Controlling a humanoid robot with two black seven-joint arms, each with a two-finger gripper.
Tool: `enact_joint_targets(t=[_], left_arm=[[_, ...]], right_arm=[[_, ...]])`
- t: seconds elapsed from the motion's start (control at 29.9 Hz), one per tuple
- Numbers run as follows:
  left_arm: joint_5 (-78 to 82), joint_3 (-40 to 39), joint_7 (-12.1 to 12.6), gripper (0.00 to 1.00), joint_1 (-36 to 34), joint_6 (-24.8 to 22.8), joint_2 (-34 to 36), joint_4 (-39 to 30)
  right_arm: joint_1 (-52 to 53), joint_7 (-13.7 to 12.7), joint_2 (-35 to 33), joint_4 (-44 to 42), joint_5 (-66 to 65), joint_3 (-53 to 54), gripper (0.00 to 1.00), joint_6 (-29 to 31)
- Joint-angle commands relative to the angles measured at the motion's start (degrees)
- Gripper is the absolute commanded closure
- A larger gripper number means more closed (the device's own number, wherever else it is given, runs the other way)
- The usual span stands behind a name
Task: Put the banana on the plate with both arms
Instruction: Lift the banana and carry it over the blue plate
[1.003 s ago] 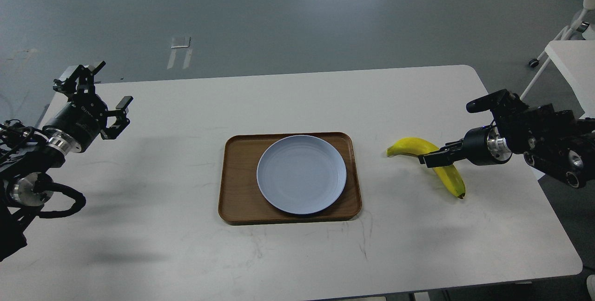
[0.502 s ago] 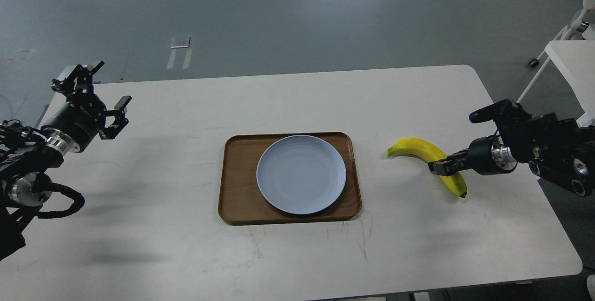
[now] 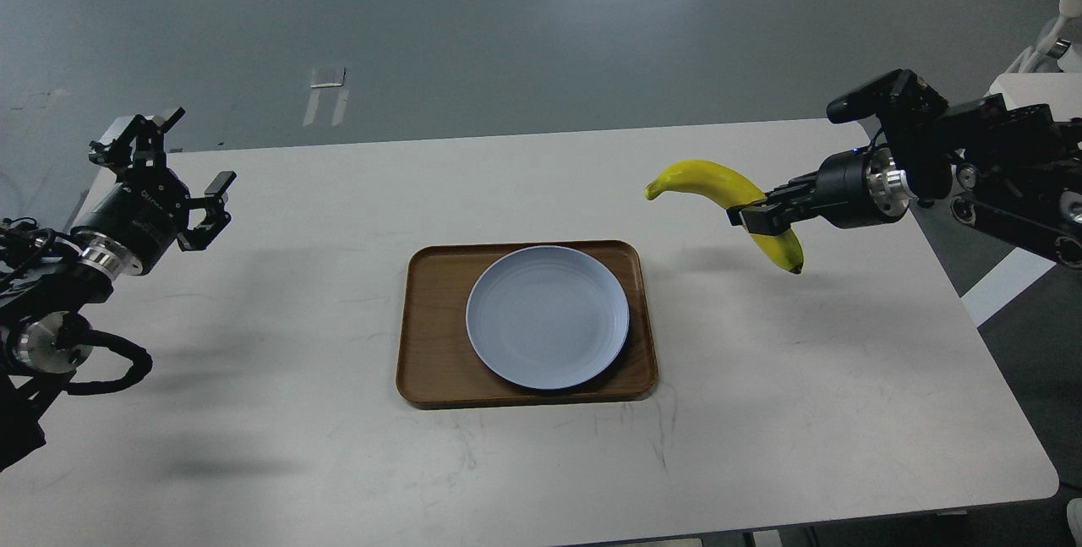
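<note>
Banana, curved bright yellow (image 3: 714,185): clamped mid-length in right gripper (image 3: 761,218) fingers, airborne over white bench (image 3: 270,361) at 2 o'clock from round pale blue-grey plate (image 3: 548,316) on brown wooden tray (image 3: 431,336); left gripper (image 3: 173,160) fingers apart, empty; placement pending.

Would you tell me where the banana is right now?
In the head view, the banana hangs above the table, gripped by the right claw, right of the plate.

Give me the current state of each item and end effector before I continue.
banana: lifted off the table, gripped near its middle
right end effector: shut on the banana
left end effector: open, holding nothing
plate: bare, resting on the tray
tray: flat on the table
</note>
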Motion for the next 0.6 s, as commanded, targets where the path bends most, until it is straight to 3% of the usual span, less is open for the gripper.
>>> enact_joint_targets(t=[0.0,0.57], left_arm=[[0.0,-0.4,0.0,0.02,-0.2,0.0,0.2,0.0],[0.0,-1.2,0.0,0.02,-0.2,0.0,0.8,0.0]], right_arm=[[0.6,0.0,5.6,-0.2,0.3,-2.1,0.98,0.5],[0.2,0.0,21.3,-6.9,8.1,-7.5,0.97,0.5]])
